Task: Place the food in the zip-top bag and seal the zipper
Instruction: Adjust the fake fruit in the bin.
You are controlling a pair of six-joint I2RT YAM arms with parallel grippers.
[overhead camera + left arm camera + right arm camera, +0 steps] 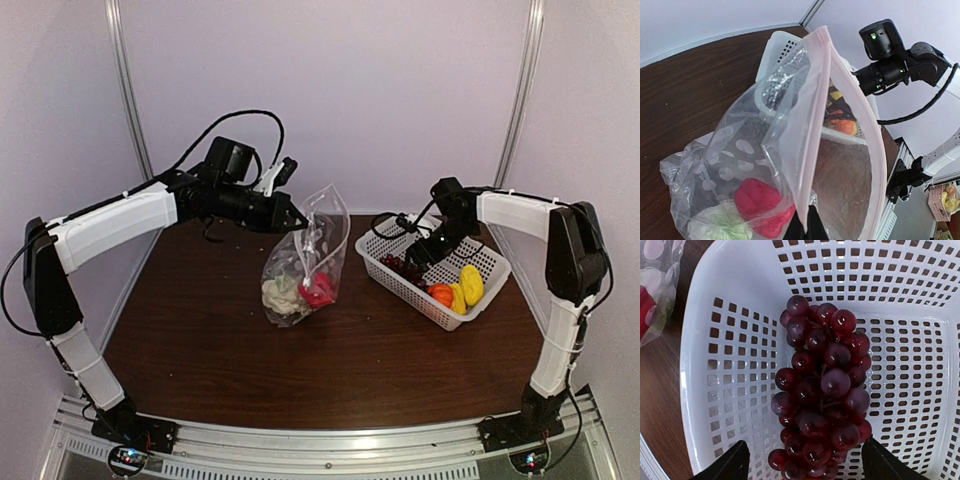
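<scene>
**Bag held open at mid-worktop, right arm over the grapes**

The left gripper (296, 222) is clenched on the mouth edge of the zip-top bag (305, 255), pinching it by the pinkish zipper (814, 105) so the bag hangs upright with its mouth gaping. The bag's bottom rests near the middle of the worktop (300, 370). Inside it lie the white cauliflower (283, 295) and the red pepper (320, 290), touching.

The white mesh basket (443, 319) sits toward the far right corner. The right gripper (807, 462) reaches into it with jaws spread, one finger on each side of the dark red grape bunch (825, 405), not clamped on it. The orange piece (440, 294) and two yellow pieces (470, 284) lie at the basket's near end.
</scene>
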